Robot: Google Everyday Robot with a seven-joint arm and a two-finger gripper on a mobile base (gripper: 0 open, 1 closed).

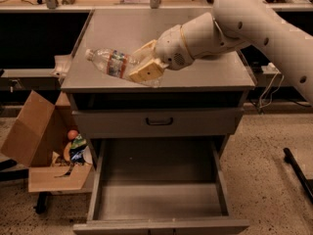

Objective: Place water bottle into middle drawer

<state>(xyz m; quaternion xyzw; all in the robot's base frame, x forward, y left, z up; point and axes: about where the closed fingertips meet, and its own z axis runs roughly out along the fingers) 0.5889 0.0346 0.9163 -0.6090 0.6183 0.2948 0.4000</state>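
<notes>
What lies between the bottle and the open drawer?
Camera view: the gripper grips the bottle above the cabinet top; a closed drawer front separates it from the open drawer.

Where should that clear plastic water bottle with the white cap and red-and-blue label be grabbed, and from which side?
Grip the clear plastic water bottle across its wide lower body, just past the label band, coming from the base end. Its narrow capped neck points to the view's left, so the base half is widest. The gripper holds it there, over the grey cabinet top.
</notes>
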